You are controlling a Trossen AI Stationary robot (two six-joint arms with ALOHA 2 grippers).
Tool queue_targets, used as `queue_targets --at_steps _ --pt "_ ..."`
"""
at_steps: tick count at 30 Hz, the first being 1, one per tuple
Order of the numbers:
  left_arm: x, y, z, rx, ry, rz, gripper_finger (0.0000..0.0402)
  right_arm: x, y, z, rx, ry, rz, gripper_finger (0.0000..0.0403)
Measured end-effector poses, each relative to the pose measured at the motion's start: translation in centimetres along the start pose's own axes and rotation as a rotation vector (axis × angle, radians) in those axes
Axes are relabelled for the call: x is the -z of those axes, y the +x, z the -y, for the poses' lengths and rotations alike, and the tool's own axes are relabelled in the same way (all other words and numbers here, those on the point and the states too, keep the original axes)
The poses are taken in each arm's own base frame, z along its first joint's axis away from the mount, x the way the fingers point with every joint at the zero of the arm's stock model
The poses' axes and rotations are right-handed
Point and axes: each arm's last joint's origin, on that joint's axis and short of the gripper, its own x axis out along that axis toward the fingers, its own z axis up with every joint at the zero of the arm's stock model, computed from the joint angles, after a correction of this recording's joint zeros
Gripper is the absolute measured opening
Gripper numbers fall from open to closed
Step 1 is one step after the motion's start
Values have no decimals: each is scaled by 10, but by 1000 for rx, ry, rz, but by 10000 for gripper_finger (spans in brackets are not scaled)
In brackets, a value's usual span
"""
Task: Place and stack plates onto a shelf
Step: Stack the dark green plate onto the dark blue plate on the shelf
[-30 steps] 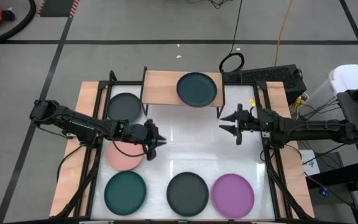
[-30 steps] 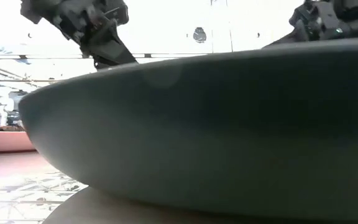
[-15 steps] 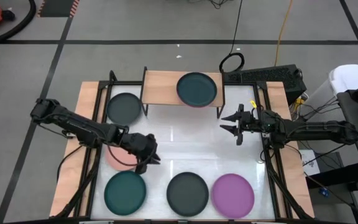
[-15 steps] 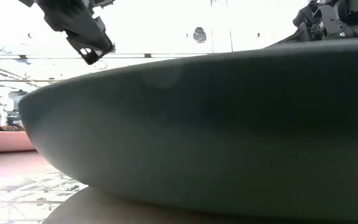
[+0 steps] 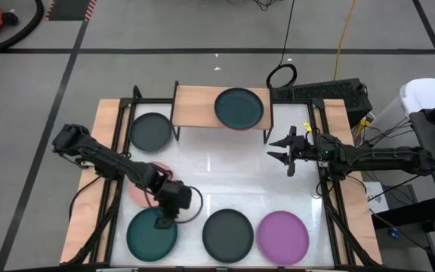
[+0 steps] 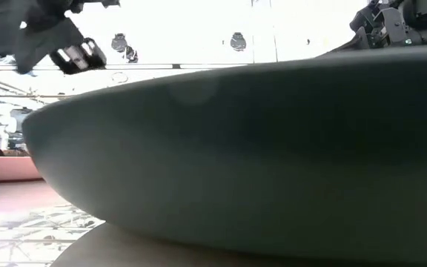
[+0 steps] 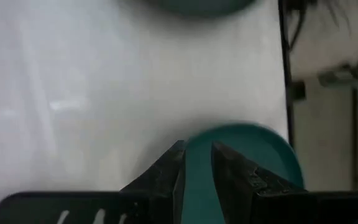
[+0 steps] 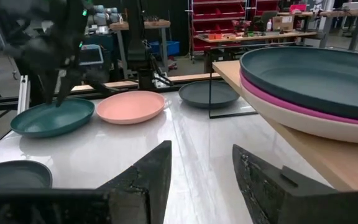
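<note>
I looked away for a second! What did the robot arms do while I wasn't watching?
The left gripper swung away from the pink plate toward the table's front and now reaches down over the teal plate. It holds nothing yet. The right gripper stayed put, fingers open, and no plate moved.

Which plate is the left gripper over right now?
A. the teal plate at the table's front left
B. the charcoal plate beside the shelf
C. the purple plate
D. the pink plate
A: in the high view the left gripper sits above the front-left teal plate, and the left wrist view shows teal between its narrowly parted fingers; the pink plate lies behind it.
</note>
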Motion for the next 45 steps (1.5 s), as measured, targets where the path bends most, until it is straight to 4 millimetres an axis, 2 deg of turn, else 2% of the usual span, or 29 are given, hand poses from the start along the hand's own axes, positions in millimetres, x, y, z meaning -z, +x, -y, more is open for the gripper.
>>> queue_targets --at_steps 4,7,11,16,23,45 --pt "1 16 0 81 -8 -140 81 0 0 0 0 3 1 151" --pt "1 27 0 73 49 -166 81 0 0 0 0 3 0 151" --pt "-1 31 -3 17 116 -156 81 0 0 0 0 13 1 151" --pt "-1 31 -8 -40 190 -150 81 0 0 0 0 21 1 151" --pt "7 36 -18 -56 192 -191 81 0 0 0 0 22 0 151" --pt "7 37 -17 -40 237 -181 81 0 0 0 2 3 0 151"
